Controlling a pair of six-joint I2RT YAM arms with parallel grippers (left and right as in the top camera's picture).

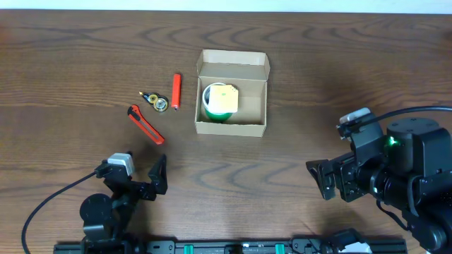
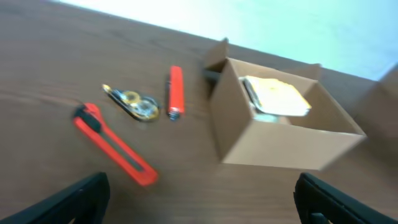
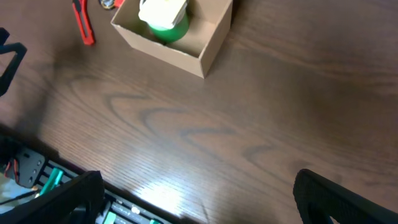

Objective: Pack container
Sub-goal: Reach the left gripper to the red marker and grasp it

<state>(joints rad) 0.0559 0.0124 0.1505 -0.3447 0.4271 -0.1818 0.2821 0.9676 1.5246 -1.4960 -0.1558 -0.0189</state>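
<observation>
The container (image 1: pixel 232 127) is an open tan cardboard box at the table's middle, lid flap up at the back. Inside sit a green tape roll (image 1: pixel 211 109) and a yellow pad (image 1: pixel 226 100) on top of it. The box also shows in the left wrist view (image 2: pixel 273 146) and the right wrist view (image 3: pixel 186 53). Left of the box lie a red lighter (image 1: pixel 176 91), a small correction-tape dispenser (image 1: pixel 155 100) and a red box cutter (image 1: pixel 145 124). My left gripper (image 1: pixel 157 180) is open and empty at the front left. My right gripper (image 1: pixel 323 178) is open and empty at the front right.
The table's front rail with black mounts (image 1: pixel 233 247) runs along the near edge. Cables trail from both arms. The box cutter (image 2: pixel 115 146), dispenser (image 2: pixel 134 104) and lighter (image 2: pixel 175 92) lie ahead of the left gripper.
</observation>
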